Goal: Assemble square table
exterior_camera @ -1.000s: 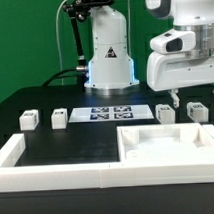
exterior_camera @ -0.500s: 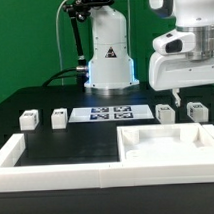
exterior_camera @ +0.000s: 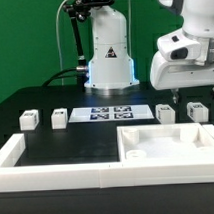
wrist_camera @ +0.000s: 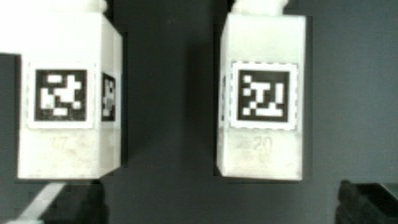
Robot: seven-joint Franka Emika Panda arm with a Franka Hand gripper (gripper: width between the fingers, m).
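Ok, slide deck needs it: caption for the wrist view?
Two white tagged legs lie apart on the black tabletop, with the open end effector poised over them.

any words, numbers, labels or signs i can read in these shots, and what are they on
No words or numbers can be read in either view.
Dark triangular sign on the robot base: too small to read.
Tags on the marker board: black-white patterns, no lettering.
Tags on one leg and the second leg: black-white patterns only, no lettering.

Robot lab: tagged marker board (exterior_camera: 107,113)
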